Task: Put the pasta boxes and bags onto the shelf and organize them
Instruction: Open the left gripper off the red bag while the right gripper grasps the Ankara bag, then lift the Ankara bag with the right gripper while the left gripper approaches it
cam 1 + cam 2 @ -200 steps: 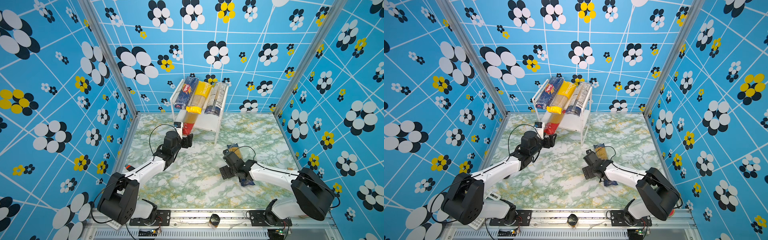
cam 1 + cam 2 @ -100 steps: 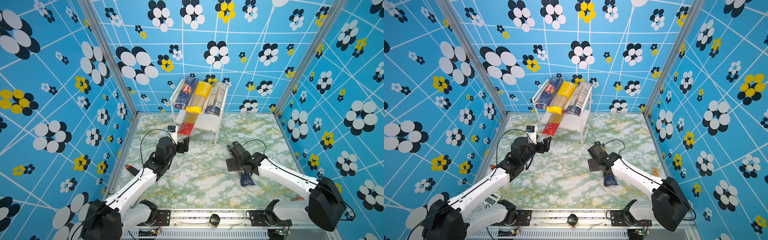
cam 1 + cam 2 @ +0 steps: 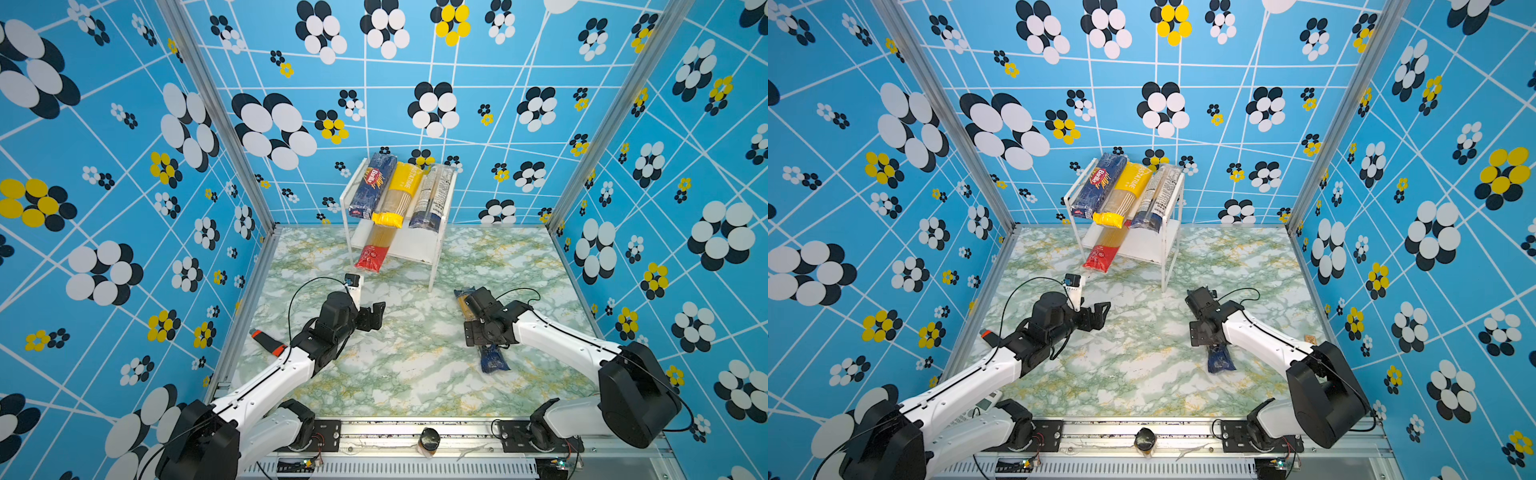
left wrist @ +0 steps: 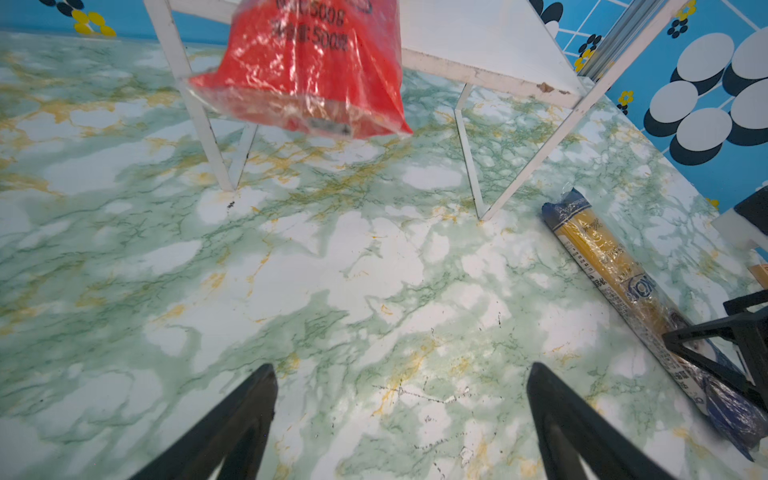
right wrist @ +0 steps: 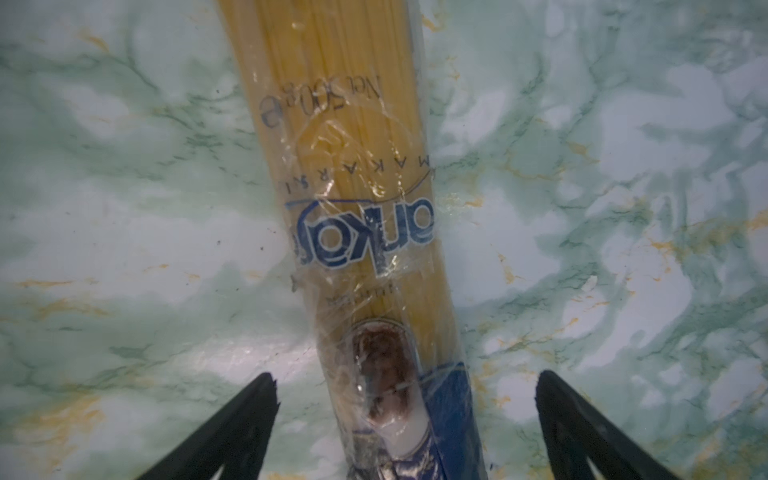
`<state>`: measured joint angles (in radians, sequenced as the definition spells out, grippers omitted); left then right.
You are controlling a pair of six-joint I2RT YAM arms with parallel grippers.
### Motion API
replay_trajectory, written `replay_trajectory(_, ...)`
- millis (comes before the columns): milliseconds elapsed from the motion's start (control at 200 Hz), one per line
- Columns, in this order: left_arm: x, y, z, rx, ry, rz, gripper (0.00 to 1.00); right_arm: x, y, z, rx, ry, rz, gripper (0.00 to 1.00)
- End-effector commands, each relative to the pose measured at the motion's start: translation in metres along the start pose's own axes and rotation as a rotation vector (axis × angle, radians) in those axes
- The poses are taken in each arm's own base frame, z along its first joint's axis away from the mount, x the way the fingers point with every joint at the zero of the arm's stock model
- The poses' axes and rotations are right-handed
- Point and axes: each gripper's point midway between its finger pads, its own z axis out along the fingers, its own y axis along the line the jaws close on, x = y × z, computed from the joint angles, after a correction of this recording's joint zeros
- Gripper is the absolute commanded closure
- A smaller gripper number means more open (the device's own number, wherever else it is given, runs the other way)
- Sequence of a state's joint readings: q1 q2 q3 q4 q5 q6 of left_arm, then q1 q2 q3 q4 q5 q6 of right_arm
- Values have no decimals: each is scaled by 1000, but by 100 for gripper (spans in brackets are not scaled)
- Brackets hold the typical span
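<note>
The white shelf (image 3: 415, 247) stands at the back. Its top tier carries the dark blue Barilla box (image 3: 373, 185), a yellow bag (image 3: 399, 195) and a white-labelled blue-ended bag (image 3: 432, 199). A red-ended bag (image 3: 372, 249) lies on the lower tier, with its red end (image 4: 303, 70) hanging past the front edge. My left gripper (image 3: 374, 316) hovers open and empty over the table, short of that bag. A gold-labelled blue-ended bag (image 5: 365, 187) lies on the table. My right gripper (image 5: 405, 382) is open, one finger on each side of it near its blue end (image 3: 492, 359).
A short black-and-orange object (image 3: 269, 343) lies by the left wall next to my left arm. A small dark jar (image 3: 429, 440) sits on the front rail. A small tan piece (image 3: 1309, 338) rests near the right wall. Patterned walls close three sides.
My left gripper has drawn back from the shelf and opened wider, leaving the red-ended bag on the lower tier. My right gripper has shifted slightly above the bag on the table, which has not moved.
</note>
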<state>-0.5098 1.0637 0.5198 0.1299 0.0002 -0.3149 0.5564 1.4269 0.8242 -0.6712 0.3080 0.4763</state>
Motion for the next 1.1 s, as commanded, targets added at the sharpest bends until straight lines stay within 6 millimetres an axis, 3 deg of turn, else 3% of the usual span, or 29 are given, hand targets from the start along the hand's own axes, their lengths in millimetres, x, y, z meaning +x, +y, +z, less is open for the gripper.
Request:
replay_trajectory(0, 4, -2, -1, 13, -10, -35, 5, 13, 8, 12, -36, 58, 6, 1)
replay_trajectory(225, 11, -1, -4, 5, -2, -38, 4, 19, 27, 23, -108, 124, -5, 3)
replay_trajectory(420, 15, 0, -4, 1, 1, -44, 4, 20, 70, 18, -335, 168, 15, 10)
replay_trajectory(805, 21, -2, 4, 12, 22, -39, 3, -6, 169, -39, -942, 162, 80, 7)
replay_trajectory(930, 27, -10, 8, 48, 36, -13, 3, -3, 169, -44, -965, 159, 61, 6)
replay_trajectory(1095, 39, -23, 12, 117, 74, 36, 2, 0, 156, -51, -916, 130, 12, 5)
